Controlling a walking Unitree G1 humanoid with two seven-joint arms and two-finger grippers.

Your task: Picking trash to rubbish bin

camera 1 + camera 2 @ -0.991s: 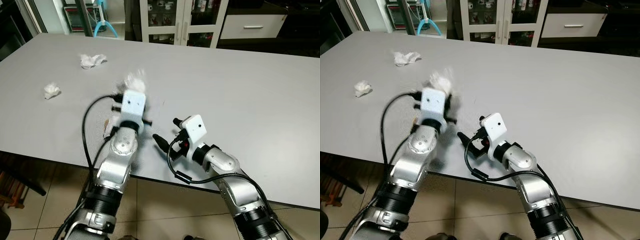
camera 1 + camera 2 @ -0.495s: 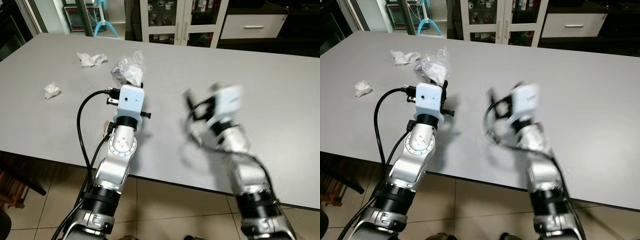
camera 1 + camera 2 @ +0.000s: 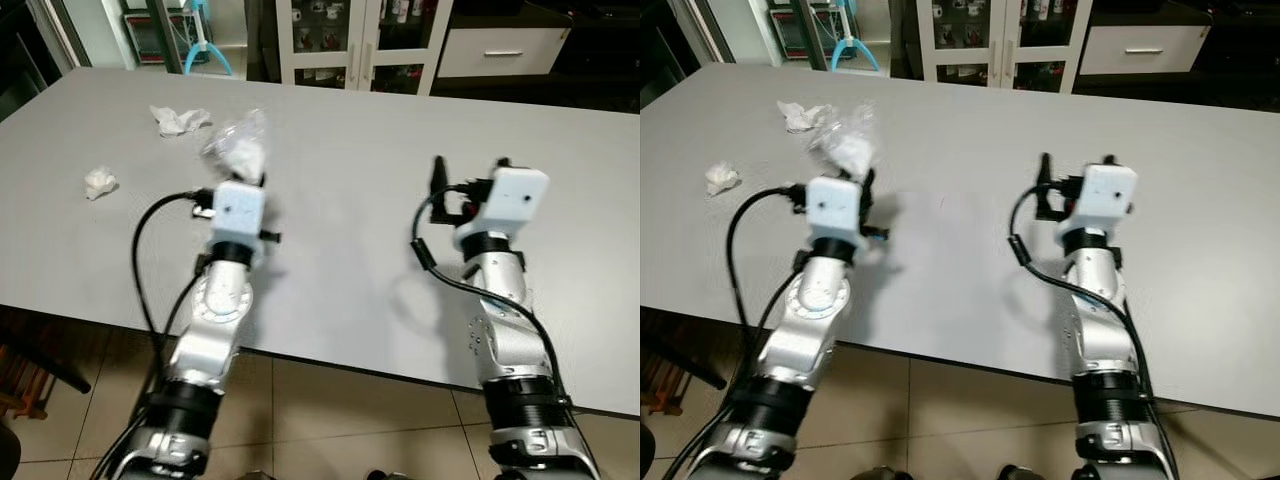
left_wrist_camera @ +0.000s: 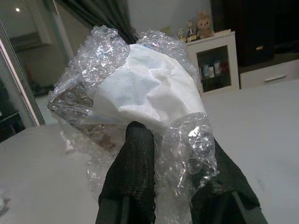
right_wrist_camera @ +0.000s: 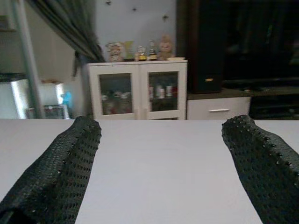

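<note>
Left gripper [image 4: 170, 182] is pinching the wrap [image 4: 135, 98] (loosely crumpled, so it could be slipping out); right gripper [image 5: 163, 163] is hovering spread.

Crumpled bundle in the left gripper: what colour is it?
White tissue wrapped in clear bubble wrap; the left wrist view shows it best.

Above the grey table [image 3: 330, 190], the left gripper [image 3: 243, 172] holds a clear plastic wad [image 3: 237, 148] aloft. Two crumpled tissues [image 3: 178, 119] [image 3: 99, 182] lie on the table beyond it. The right gripper [image 3: 440, 178] hovers over the table's middle.
</note>
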